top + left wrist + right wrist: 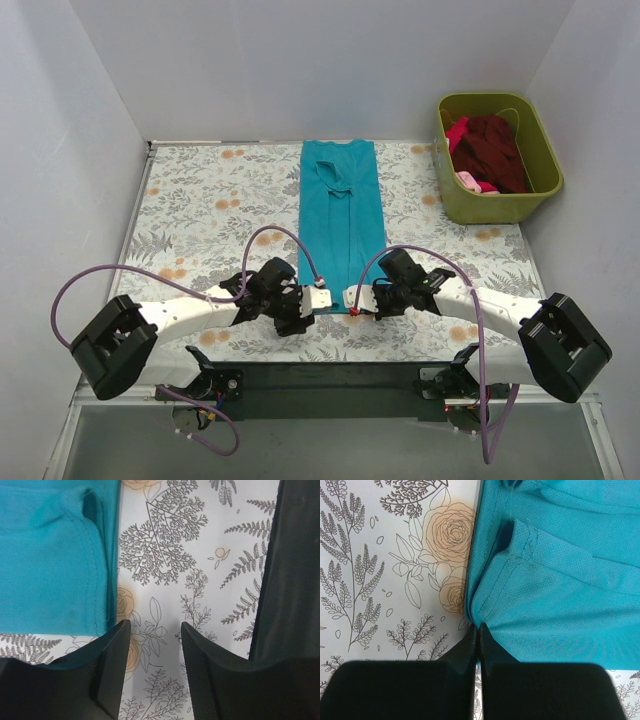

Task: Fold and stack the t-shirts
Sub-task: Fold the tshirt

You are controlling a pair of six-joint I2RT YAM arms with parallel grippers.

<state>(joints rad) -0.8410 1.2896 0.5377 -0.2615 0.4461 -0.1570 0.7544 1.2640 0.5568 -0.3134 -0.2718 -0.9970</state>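
Working low by the desk's (200, 200) near edge, both arms meet at the teal t-shirt's (340, 210) near hem. Left gripper (155, 625): fingers spread over bare floral cover, just beside the hem's left corner. Right gripper (479, 627): fingers pressed together, pinching the hem's right corner. Shirt lies in a long narrow strip, mid-desk, reaching the far edge. Far right corner: olive-green bin (490, 208) holding the maroon t-shirt (495, 150) and pink cloth (458, 132).

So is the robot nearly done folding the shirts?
Not yet. Done: the soft teal t-shirt lies folded into a long strip. In hand: the right gripper pinches its near corner; the left gripper is open beside the other. Left: folding it shorter, then the dark maroon shirt and pink cloth in the olive-green plastic bin.
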